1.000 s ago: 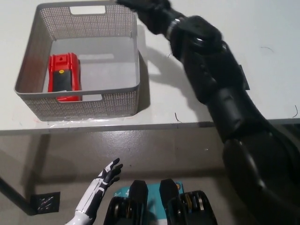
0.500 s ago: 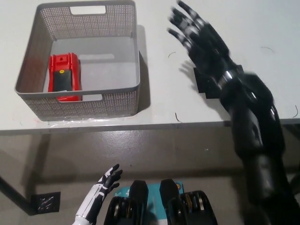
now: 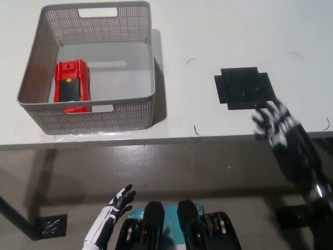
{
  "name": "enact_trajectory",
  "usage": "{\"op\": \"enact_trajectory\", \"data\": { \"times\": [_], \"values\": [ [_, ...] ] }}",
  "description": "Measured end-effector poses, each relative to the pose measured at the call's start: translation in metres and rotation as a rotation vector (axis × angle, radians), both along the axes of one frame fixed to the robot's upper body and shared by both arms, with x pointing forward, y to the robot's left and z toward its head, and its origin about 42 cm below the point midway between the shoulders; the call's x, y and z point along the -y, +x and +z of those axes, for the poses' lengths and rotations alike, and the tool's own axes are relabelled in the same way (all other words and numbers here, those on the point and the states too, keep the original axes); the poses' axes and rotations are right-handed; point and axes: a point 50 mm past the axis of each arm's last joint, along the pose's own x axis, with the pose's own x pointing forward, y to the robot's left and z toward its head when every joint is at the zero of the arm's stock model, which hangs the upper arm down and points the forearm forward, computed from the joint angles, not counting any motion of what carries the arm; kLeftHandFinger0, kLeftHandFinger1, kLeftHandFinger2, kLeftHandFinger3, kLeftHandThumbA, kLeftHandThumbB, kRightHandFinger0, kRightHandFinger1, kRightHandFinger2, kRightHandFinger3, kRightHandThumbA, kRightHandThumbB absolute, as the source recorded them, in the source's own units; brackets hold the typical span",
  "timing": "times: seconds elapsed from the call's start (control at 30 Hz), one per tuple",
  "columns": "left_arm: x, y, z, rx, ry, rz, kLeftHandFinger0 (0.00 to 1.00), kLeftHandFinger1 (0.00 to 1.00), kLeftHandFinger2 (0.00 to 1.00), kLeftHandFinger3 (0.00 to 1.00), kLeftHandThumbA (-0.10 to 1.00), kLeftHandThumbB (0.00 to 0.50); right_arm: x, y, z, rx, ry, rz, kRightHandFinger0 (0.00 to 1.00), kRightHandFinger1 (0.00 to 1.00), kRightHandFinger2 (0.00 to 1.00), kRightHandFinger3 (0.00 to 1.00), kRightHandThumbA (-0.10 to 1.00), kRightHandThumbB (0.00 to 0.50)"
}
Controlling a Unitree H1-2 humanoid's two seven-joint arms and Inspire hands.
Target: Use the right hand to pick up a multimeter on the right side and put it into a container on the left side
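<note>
- multimeter (image 3: 72, 86): red, lying flat on the floor of the grey mesh container (image 3: 136, 113), left half, close to the near wall
- container sits far-left on the white table (image 3: 208, 31)
- right hand (image 3: 274, 125): over the table's near edge at right, fingers spread, holding nothing
- black square pad (image 3: 244, 87) just beyond that hand
- left hand (image 3: 118, 200): low, below the table edge, near-left, fingers apart, idle
</note>
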Motion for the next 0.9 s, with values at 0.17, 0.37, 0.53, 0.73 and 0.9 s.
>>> {"op": "enact_trajectory", "data": {
  "times": [0.17,0.37,0.53,0.73,0.9],
  "values": [
    [0.0,-0.002,-0.002,-0.007,0.0,0.002,1.0,1.0,1.0,1.0,1.0,0.384,-0.002,-0.05,-0.04,-0.074,-0.069,-0.014,1.0,1.0,1.0,1.0,1.0,0.429],
    [0.0,-0.003,-0.003,-0.012,-0.001,0.003,1.0,1.0,1.0,1.0,1.0,0.374,-0.007,-0.081,-0.071,-0.126,-0.159,-0.022,1.0,1.0,1.0,1.0,1.0,0.462],
    [0.0,-0.003,-0.003,-0.013,-0.002,0.005,1.0,1.0,1.0,1.0,1.0,0.369,-0.018,-0.09,-0.095,-0.153,-0.262,0.01,1.0,1.0,1.0,1.0,1.0,0.443],
    [0.0,-0.003,-0.004,-0.015,-0.011,0.019,1.0,1.0,1.0,1.0,1.0,0.378,-0.023,-0.086,-0.129,-0.188,-0.421,0.079,1.0,1.0,1.0,1.0,1.0,0.468],
    [0.001,-0.002,-0.003,-0.008,-0.037,0.053,1.0,1.0,1.0,1.0,1.0,0.374,-0.03,-0.073,-0.144,-0.173,-0.549,0.152,1.0,1.0,1.0,1.0,1.0,0.471]
  ]
}}
